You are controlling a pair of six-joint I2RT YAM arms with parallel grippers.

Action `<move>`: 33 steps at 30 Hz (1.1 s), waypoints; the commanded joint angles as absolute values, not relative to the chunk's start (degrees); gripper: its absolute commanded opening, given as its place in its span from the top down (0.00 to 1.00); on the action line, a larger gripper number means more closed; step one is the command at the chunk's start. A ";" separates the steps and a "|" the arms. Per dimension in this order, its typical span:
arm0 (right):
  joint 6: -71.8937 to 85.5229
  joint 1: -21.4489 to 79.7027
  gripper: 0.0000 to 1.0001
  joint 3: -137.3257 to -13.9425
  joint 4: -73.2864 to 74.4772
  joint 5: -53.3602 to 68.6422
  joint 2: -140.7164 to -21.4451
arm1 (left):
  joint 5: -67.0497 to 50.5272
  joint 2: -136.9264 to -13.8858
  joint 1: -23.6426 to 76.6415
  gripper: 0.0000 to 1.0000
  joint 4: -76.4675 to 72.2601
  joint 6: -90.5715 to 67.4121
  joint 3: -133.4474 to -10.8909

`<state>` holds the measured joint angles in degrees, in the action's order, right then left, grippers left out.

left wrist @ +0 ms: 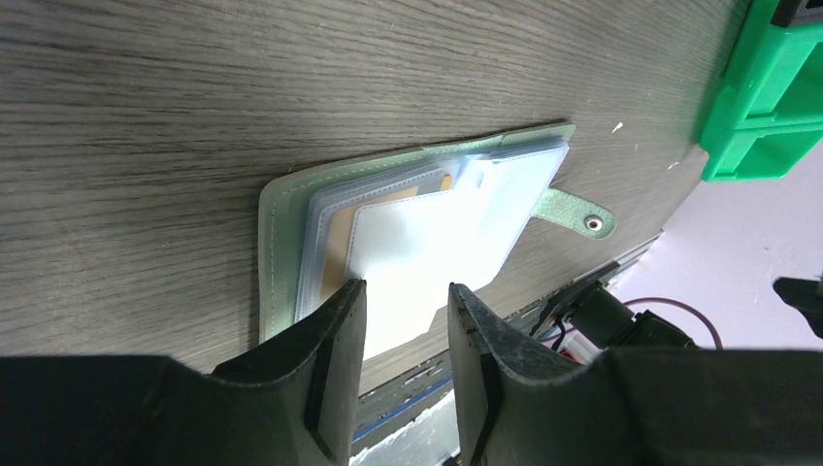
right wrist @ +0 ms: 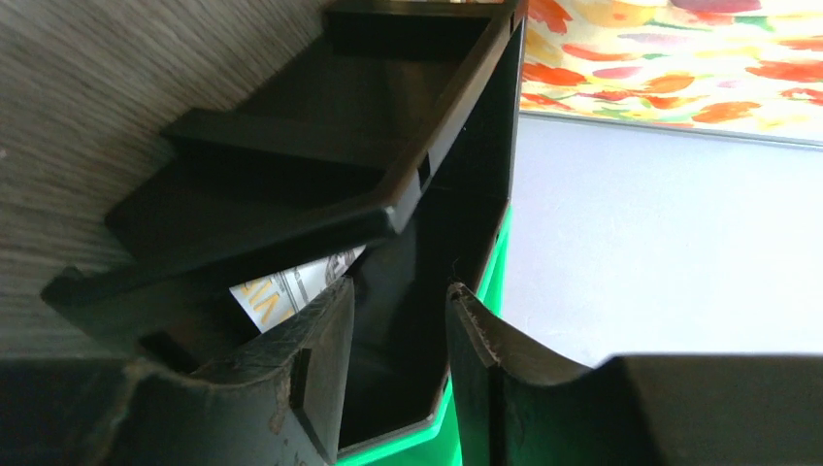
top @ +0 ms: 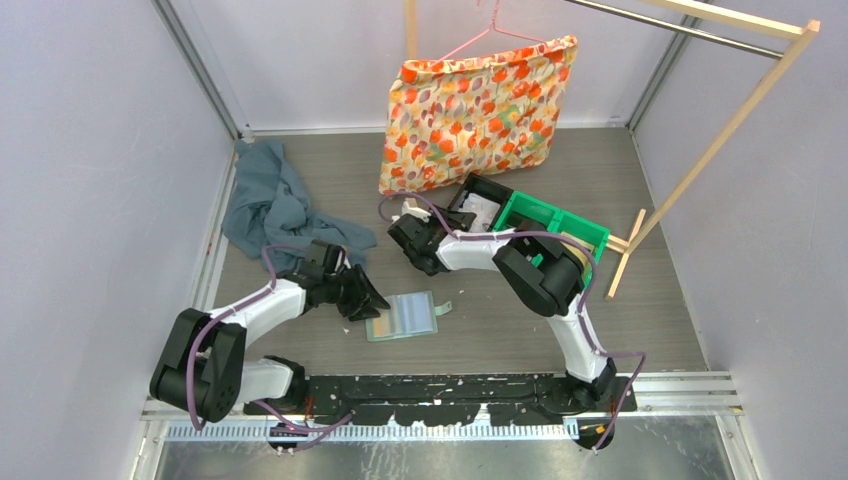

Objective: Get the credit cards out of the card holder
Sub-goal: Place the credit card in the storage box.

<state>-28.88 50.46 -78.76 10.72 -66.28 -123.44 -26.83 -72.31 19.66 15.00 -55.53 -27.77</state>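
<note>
- I saw the card holder (top: 405, 316) lying open on the table, well apart from the black tray (top: 492, 188), on its arm-base side.
- Left gripper (left wrist: 406, 291) stood half open over the card (left wrist: 417, 252) holder's clear pockets, no card between its fingers.
- Right gripper (right wrist: 400, 291) hung partly open and empty at the tray.

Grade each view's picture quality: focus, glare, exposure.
Top external: even light, sharp, shadows soft, card holder clear. Left wrist: table grain crisp, but the holder's clear pockets wash out to white glare. Right wrist: black tray underexposed, detail lost; floral pillow behind is blurred.
</note>
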 commanded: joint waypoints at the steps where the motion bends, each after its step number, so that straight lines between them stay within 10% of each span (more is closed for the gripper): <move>1: -23.25 51.38 0.53 -81.54 18.60 -64.78 -116.46 | -26.60 -71.80 19.51 0.62 14.39 -55.78 -27.22; 15: 13.55 60.71 0.35 -90.54 44.18 -44.42 -100.52 | -22.60 -61.44 19.47 0.58 26.59 -53.50 -33.42; 20: 31.01 61.59 0.36 -71.84 31.70 -27.91 -89.35 | -22.25 -61.63 19.51 0.57 27.03 -52.83 -33.12; 33: 44.28 61.45 0.83 -53.25 16.92 -9.16 -90.58 | -23.27 -67.46 19.52 0.58 20.50 -53.96 -28.52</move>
<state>40.97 61.54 -52.69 22.48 -12.75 -89.56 -23.07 -66.30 19.66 23.97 -53.93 -29.45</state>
